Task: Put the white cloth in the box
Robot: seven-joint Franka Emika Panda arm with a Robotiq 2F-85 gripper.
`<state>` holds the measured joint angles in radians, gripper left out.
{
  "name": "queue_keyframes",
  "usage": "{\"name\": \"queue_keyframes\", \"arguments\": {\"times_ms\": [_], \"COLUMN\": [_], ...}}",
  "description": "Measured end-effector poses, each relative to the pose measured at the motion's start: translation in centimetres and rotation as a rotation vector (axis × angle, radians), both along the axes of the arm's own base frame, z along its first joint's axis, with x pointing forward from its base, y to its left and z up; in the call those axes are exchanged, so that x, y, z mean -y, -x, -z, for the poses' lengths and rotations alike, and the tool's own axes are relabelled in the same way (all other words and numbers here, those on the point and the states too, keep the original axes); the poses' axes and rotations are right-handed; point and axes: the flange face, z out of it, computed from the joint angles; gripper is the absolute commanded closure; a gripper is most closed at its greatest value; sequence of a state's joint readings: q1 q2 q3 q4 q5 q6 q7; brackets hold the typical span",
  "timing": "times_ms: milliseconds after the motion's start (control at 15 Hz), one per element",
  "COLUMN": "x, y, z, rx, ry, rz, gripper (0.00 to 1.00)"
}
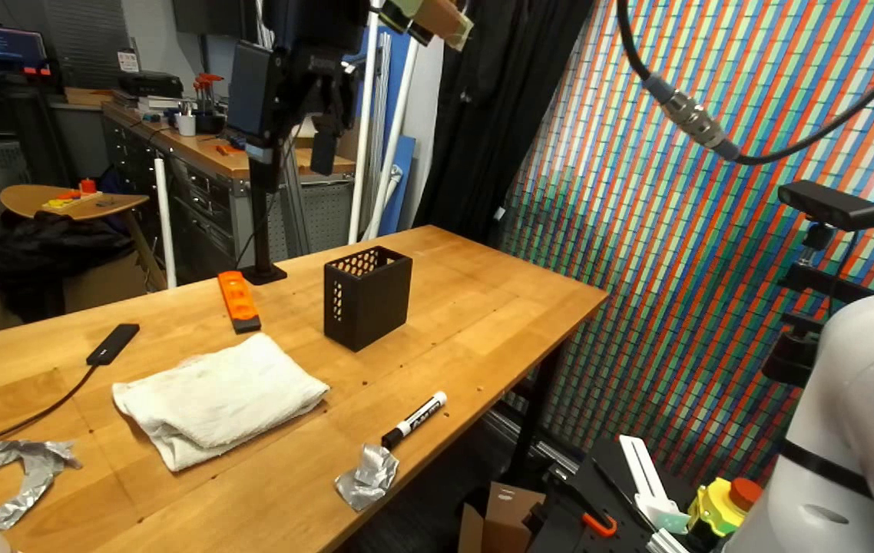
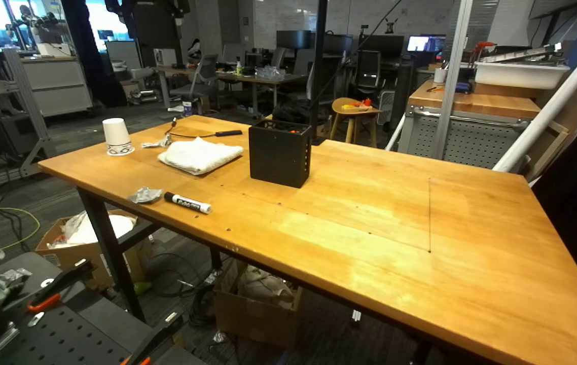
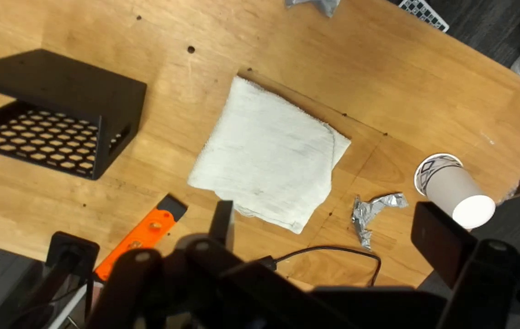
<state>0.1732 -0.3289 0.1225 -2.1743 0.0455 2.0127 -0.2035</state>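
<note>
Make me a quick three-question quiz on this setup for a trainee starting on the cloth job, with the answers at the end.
1. True or false: the white cloth lies outside the black box.
2. Which item lies nearest the marker? (a) orange level (b) crumpled foil (c) paper cup
3. Fill in, open or shut: in the wrist view, the end effector is ____.

Key: 1. true; 2. b; 3. open

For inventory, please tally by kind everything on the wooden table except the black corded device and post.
Folded white cloth: 1
Open black box: 1
White paper cup: 1
Long orange tool: 1
Capped white marker: 1
Silver foil pieces: 2
Total: 7
</note>
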Motion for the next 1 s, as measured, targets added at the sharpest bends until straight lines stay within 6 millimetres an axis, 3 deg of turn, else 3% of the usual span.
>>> {"name": "queue_keyframes", "arguments": {"times_ms": [267,1000], "x": [-2.2,-6.2], "y": [-4.0,-13.8], "z": [2.8,14.8], "rx": [0.004,-0.107], "ry": [0.062,0.137], "rz": [-0.109,-0.341], "gripper": [0.0,0.0]}}
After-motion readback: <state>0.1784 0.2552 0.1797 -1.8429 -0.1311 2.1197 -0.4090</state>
